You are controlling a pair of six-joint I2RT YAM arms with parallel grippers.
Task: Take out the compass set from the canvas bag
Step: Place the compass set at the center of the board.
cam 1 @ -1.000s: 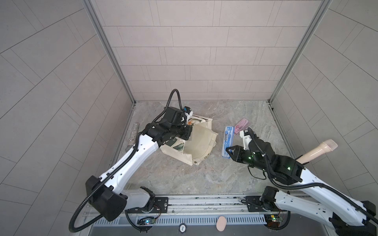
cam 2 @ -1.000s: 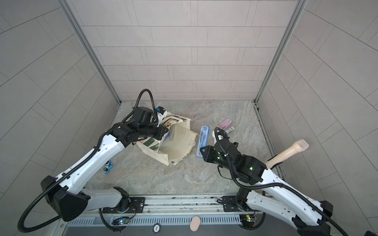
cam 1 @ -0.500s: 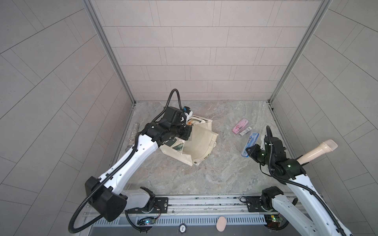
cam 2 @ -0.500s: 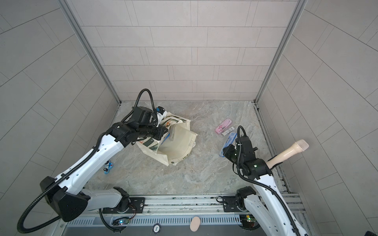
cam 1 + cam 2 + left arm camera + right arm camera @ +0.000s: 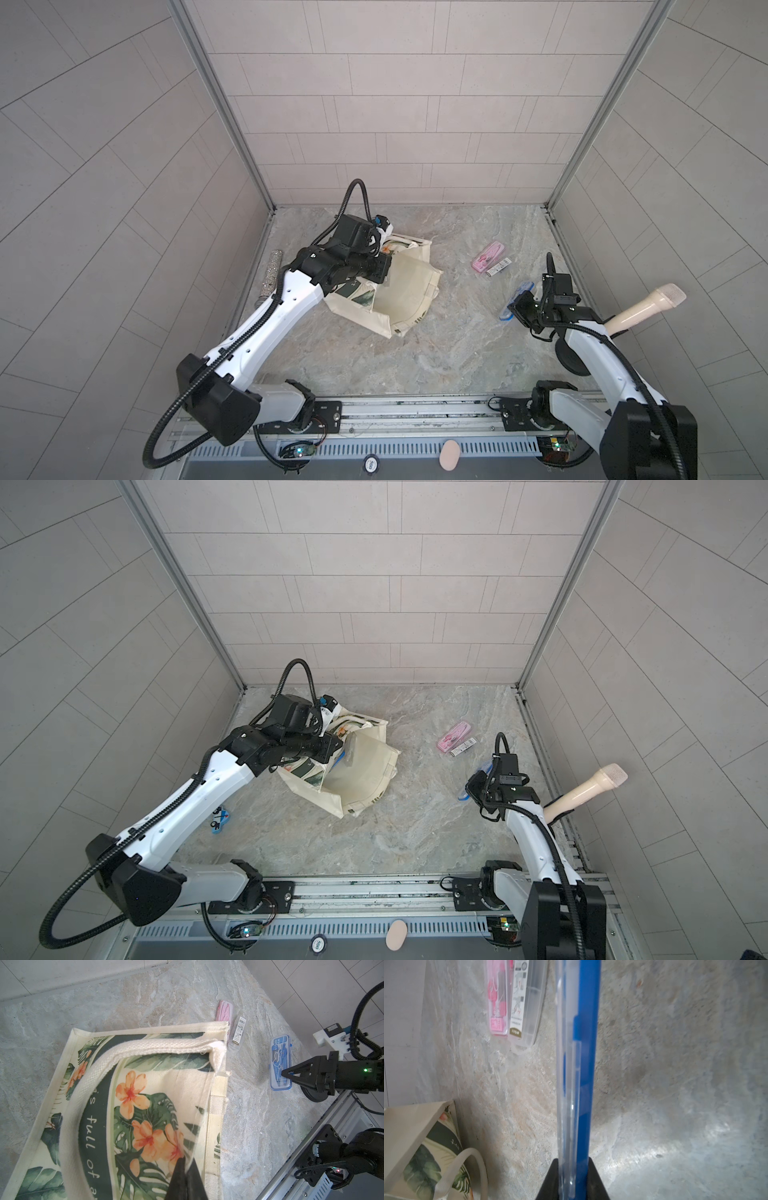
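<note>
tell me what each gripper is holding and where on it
The right gripper holds the blue compass set case, clamped across its flat faces near one end. The left gripper pinches the canvas bag by its fabric near the opening.

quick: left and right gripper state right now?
Left gripper: closed, fingers pinching the canvas bag fabric.
Right gripper: closed on the blue compass set, outside the bag.

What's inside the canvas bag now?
Through the bag's open mouth: mostly bare cream lining, plus a clear, blue-edged thing by the left pincer. Folds hide the rest.
</note>
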